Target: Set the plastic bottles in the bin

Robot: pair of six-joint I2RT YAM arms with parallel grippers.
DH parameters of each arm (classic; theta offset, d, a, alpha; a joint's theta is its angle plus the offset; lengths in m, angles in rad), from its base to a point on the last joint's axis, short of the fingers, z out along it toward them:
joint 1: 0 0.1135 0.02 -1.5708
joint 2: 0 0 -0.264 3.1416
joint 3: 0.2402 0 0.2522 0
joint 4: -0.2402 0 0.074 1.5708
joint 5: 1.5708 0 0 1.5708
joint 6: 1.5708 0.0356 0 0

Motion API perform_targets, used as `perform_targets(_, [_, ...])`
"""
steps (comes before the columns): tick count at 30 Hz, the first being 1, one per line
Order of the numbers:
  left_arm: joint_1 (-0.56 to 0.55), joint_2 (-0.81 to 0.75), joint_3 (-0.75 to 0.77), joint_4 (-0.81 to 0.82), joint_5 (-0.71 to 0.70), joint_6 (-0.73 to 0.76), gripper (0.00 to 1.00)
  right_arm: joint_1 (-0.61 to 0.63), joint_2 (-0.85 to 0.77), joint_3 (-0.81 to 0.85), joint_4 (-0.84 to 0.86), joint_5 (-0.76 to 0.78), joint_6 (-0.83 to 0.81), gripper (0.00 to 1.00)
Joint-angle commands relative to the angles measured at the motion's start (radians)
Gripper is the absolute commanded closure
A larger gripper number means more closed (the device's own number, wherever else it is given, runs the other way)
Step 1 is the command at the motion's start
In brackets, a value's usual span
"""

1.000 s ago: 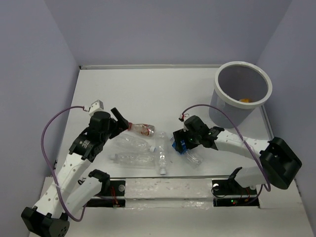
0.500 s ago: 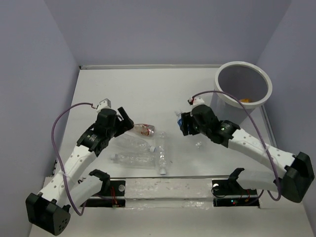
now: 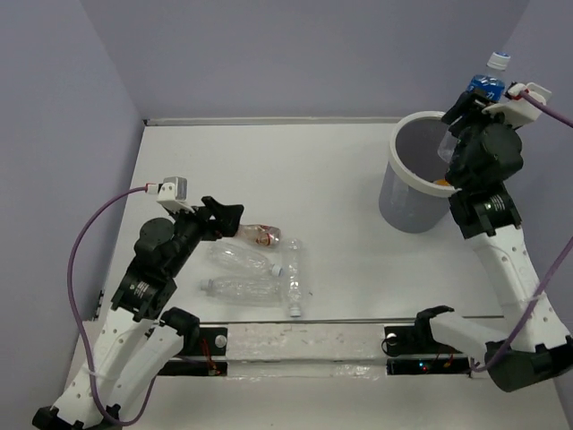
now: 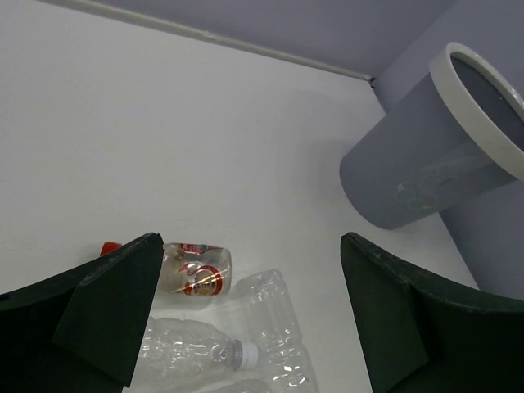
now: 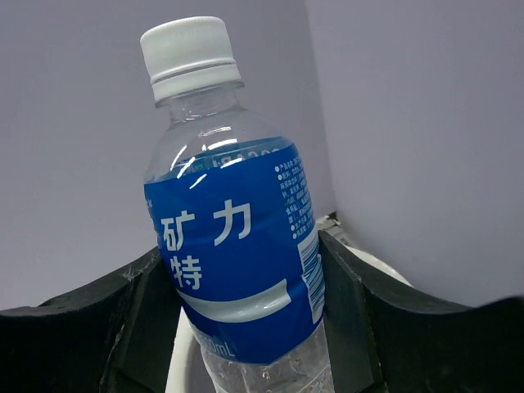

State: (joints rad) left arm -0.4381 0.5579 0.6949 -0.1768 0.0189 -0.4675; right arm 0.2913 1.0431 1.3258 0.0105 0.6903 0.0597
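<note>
Clamped snugly in the right hand (image 3: 483, 97): blue-labelled bottle (image 5: 237, 262), cap up, raised high over the bin (image 3: 405, 170) near its right rim, likely for a clean drop past the white edge. Tight against the wall there. Left hand (image 3: 226, 213) spread wide, holding nothing, hovering by four bottles (image 3: 242, 260) lying on the counter (image 3: 269, 161); open room all round.

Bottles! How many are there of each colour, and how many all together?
Clear bottles, lying down: 3
Red-labelled bottle, lying down: 1
Blue-labelled bottle, held up in the air: 1
Orange one inside the bin, only a bit showing: 1
Total: 6
</note>
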Motion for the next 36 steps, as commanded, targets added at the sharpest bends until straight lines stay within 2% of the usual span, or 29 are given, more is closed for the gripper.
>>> perform_targets(1, [-0.005, -0.012, -0.012, 0.036, 0.036, 0.078, 0.01, -0.136, 0.172, 0.009, 0.075, -0.028, 0.023, 0.58])
perform_targets(2, [-0.004, -0.007, -0.009, 0.027, 0.036, 0.084, 0.01, -0.153, 0.182, 0.007, 0.074, -0.032, 0.028, 0.47])
perform_targets(3, [-0.005, -0.006, -0.006, 0.017, 0.036, 0.093, 0.01, -0.164, 0.193, 0.006, 0.074, -0.04, 0.032, 0.27])
perform_targets(4, [-0.005, -0.003, -0.005, 0.007, 0.039, 0.11, 0.01, -0.164, 0.192, 0.012, 0.056, -0.057, 0.029, 0.02])
perform_targets(8, [-0.005, -0.004, -0.001, -0.003, 0.049, 0.142, 0.01, -0.164, 0.155, 0.098, -0.113, -0.223, 0.098, 0.0])
perform_targets(11, [-0.005, -0.012, 0.002, 0.002, 0.059, 0.145, 0.01, -0.127, 0.098, 0.113, -0.207, -0.447, 0.213, 0.0])
perform_targets(12, [-0.005, -0.016, 0.002, 0.002, 0.053, 0.145, 0.01, -0.101, 0.081, 0.098, -0.246, -0.509, 0.247, 0.0])
perform_targets(13, [-0.005, -0.029, 0.003, -0.001, 0.044, 0.144, 0.01, -0.016, 0.046, 0.032, -0.253, -0.609, 0.303, 0.0])
perform_targets(14, [-0.005, -0.036, 0.002, -0.004, 0.036, 0.142, 0.01, 0.049, 0.029, -0.009, -0.251, -0.642, 0.319, 0.0])
perform_targets(15, [-0.005, -0.045, -0.003, -0.009, 0.02, 0.139, 0.01, 0.124, 0.018, -0.054, -0.253, -0.64, 0.328, 0.0])
perform_targets(16, [-0.004, -0.064, -0.008, -0.016, 0.012, 0.132, 0.01, 0.272, 0.003, -0.141, -0.251, -0.617, 0.35, 0.0])
perform_targets(17, [-0.005, -0.073, -0.012, -0.018, 0.001, 0.127, 0.01, 0.335, 0.003, -0.183, -0.25, -0.603, 0.368, 0.0])
perform_targets(20, [-0.004, -0.087, -0.02, -0.024, -0.008, 0.113, 0.01, 0.489, 0.04, -0.293, -0.23, -0.623, 0.461, 0.0])
perform_targets(23, [-0.004, -0.079, -0.018, -0.036, -0.031, 0.107, 0.01, 0.59, 0.08, -0.402, -0.189, -0.627, 0.524, 0.0])
perform_targets(28, [-0.004, -0.085, -0.021, -0.039, -0.042, 0.099, 0.01, 0.638, 0.175, -0.505, -0.12, -0.604, 0.603, 0.0])
perform_targets(36, [-0.004, -0.081, -0.026, -0.038, -0.033, 0.095, 0.01, 0.648, 0.317, -0.571, 0.034, -0.676, 0.672, 0.0])
